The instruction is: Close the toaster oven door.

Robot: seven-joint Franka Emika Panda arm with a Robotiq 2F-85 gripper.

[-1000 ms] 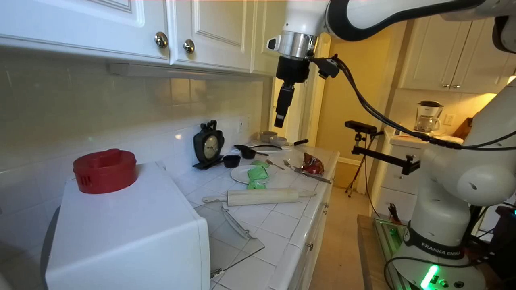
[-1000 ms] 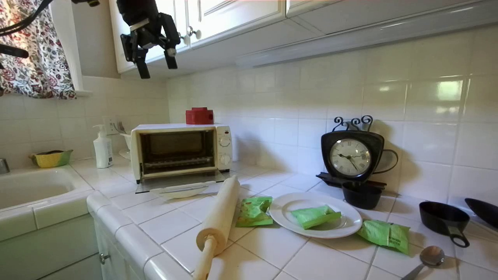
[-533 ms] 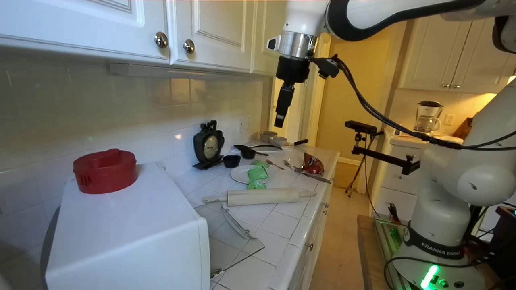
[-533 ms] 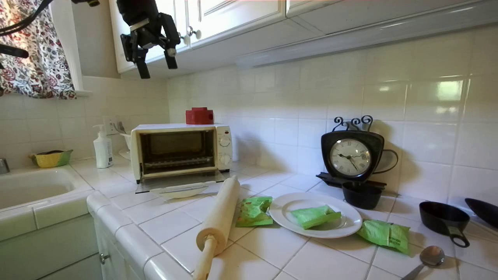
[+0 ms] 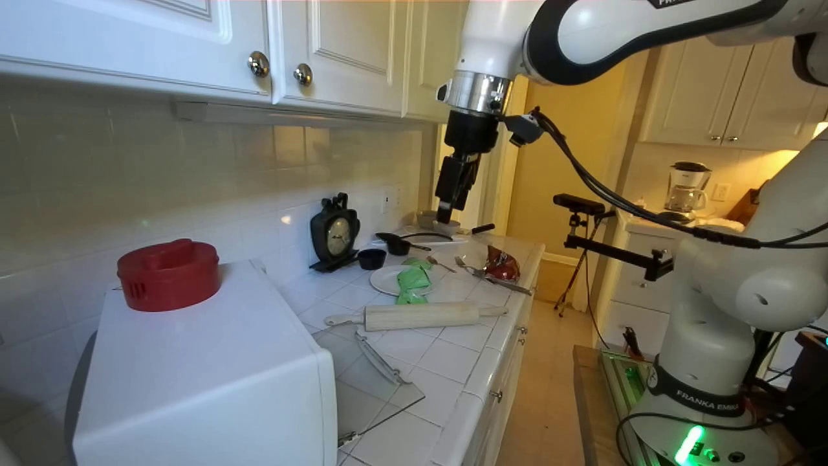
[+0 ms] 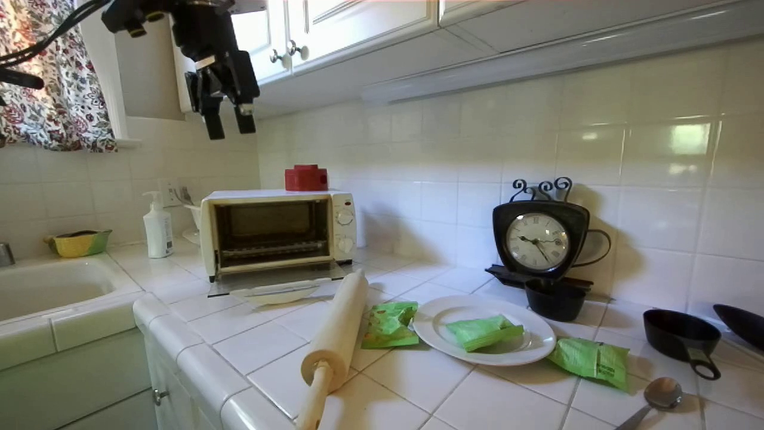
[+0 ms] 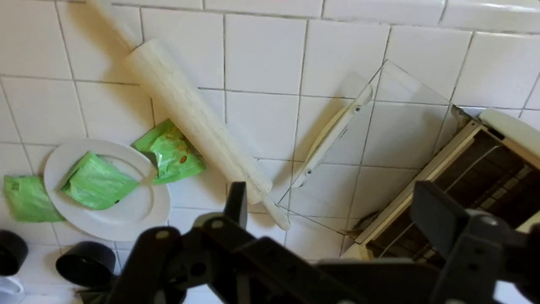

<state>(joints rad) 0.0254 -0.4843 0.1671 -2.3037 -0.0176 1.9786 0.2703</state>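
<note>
The white toaster oven (image 5: 213, 369) stands on the counter; its open front (image 6: 271, 227) shows in an exterior view. Its glass door (image 5: 365, 382) is folded down flat over the tiles in both exterior views (image 6: 274, 278). The pale door handle (image 7: 333, 135) is at the door's outer edge, and the clear glass (image 7: 392, 135) spans from it to the oven in the wrist view. My gripper (image 6: 230, 124) is open and empty, high above the counter and apart from the door. Its fingers (image 7: 237, 204) stand wide apart in the wrist view.
A red container (image 5: 169, 275) sits on the oven's top. A rolling pin (image 6: 337, 334) lies close to the door's outer edge. A plate (image 6: 430, 322) with green packets, a black clock (image 6: 537, 239) and black cups stand farther along. Wall cabinets (image 5: 349, 52) hang above the counter.
My gripper has moved down a little and turned, so its fingers look closer together in an exterior view. The oven and its door have not moved.
</note>
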